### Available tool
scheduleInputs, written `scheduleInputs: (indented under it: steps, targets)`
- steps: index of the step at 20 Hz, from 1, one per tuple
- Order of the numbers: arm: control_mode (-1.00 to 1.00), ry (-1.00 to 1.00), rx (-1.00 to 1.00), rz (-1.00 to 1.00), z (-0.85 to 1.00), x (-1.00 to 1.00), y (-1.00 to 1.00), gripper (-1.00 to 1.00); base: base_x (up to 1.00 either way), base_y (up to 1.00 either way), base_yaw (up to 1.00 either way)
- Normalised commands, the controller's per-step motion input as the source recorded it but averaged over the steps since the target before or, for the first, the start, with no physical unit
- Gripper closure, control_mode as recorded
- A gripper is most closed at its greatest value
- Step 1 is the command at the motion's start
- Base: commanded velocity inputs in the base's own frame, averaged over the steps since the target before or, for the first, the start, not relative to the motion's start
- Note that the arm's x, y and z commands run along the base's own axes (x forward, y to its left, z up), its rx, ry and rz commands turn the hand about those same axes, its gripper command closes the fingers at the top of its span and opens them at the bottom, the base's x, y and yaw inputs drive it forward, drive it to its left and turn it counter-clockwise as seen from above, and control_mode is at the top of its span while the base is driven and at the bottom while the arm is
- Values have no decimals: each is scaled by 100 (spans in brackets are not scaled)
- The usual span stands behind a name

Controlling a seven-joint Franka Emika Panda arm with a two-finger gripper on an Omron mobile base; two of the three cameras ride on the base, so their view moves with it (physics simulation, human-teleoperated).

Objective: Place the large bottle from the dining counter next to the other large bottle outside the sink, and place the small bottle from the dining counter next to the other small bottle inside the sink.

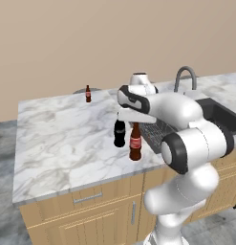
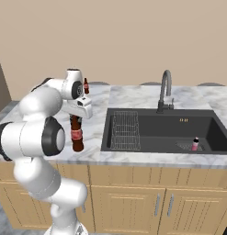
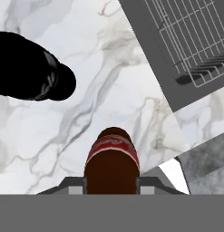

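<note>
We've got the tool [image 3: 111,183] clamped on the large bottle [image 1: 135,141], standing it upright on the bench [image 1: 62,139] just beside the other large bottle [image 1: 120,132], outside the sink [image 2: 156,133], pairing them up.

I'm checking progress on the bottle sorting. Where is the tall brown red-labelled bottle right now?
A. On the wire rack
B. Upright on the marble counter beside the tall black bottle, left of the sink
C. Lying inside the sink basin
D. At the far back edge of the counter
B: the tall brown red-labelled bottle stands on the marble counter next to the tall black bottle, outside the dark grey sink, with the hand closed around it.
</note>
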Motion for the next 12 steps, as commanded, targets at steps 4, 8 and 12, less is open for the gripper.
scheduleInputs:
  steps: [4,8,12]
  targets:
    - [-100,0,0,0,-17,18,4,100,0,0,0]
    - [-100,0,0,0,-23,13,0,100,0,0,0]
    - [-100,0,0,0,-29,9,0,100,0,0,0]
